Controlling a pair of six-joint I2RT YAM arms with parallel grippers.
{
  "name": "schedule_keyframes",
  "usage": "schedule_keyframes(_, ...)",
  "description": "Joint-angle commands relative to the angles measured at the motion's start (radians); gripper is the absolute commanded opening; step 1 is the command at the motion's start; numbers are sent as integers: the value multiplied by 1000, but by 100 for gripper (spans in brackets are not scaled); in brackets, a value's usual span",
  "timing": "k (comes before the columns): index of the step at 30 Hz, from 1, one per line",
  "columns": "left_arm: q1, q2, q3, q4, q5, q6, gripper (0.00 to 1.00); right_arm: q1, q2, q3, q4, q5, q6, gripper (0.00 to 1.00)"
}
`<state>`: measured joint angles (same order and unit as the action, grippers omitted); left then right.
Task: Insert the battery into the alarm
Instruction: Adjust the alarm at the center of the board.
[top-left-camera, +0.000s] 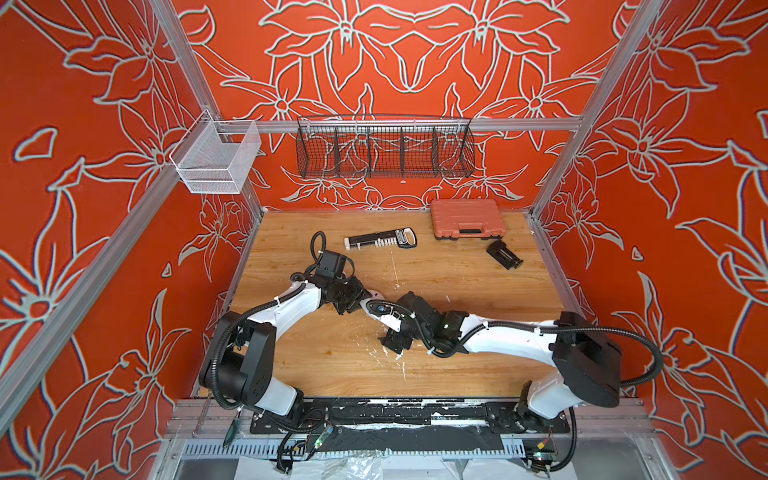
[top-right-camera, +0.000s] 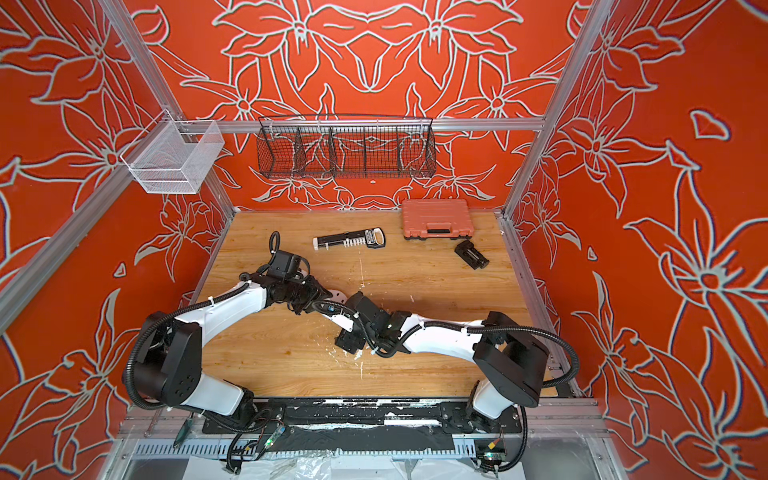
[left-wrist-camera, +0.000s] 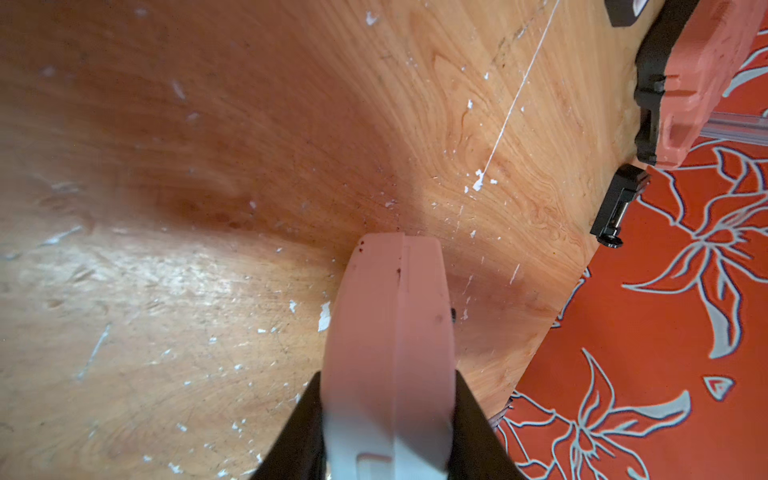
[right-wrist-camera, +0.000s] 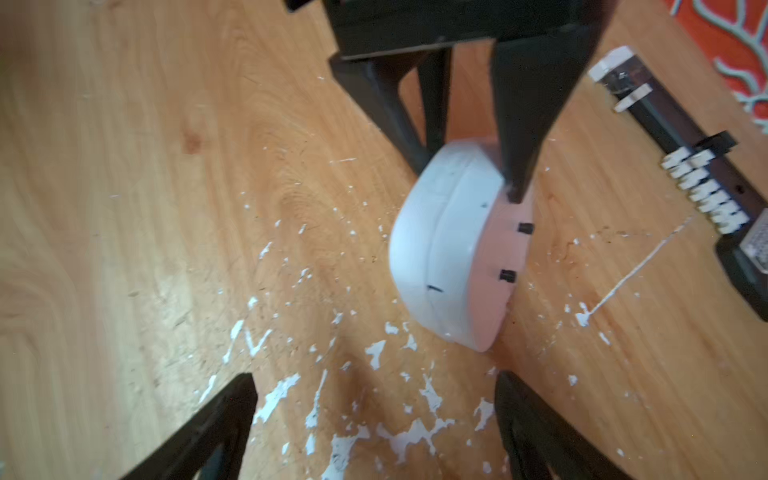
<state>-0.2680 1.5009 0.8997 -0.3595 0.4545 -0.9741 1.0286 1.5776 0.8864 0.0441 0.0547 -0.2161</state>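
Case (top-left-camera: 465, 218) at upper right of bench (top-left-camera: 332, 365). Long tool (top-left-camera: 380, 241) left of it, small clamp (top-left-camera: 504, 254) just below-right. Alarm (right-wrist-camera: 449, 249) mid-bench, between left gripper (left-wrist-camera: 388, 374) jaws. Wire basket (top-left-camera: 384, 149) on rail above.

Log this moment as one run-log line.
left pincer: shut on alarm, held on edge | right pincer: open, empty | battery: not in view

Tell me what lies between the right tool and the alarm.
Nothing but bare tabletop flecked with white paint, as the right wrist view shows: the right tool stands open, short of the alarm.
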Motion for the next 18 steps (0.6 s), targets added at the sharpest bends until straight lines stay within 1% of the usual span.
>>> schedule_keyframes(1, -12, -22, 38, -38, -11, -35, 28, -7, 35, 11, 91, 142, -55, 91)
schedule_keyframes(7, -26, -10, 42, -44, 0, -48, 28, -1, 89, 19, 137, 129, -51, 89)
schedule_keyframes(11, -27, -2, 50, -55, 1, -44, 28, 4, 109, 13, 166, 111, -56, 92)
schedule_keyframes(14, -28, 1, 51, -59, 4, -43, 28, 4, 127, 10, 186, 144, -50, 95)
schedule_keyframes(18, -30, 5, 51, -60, 6, -44, 28, 4, 153, 28, 174, 165, -47, 96)
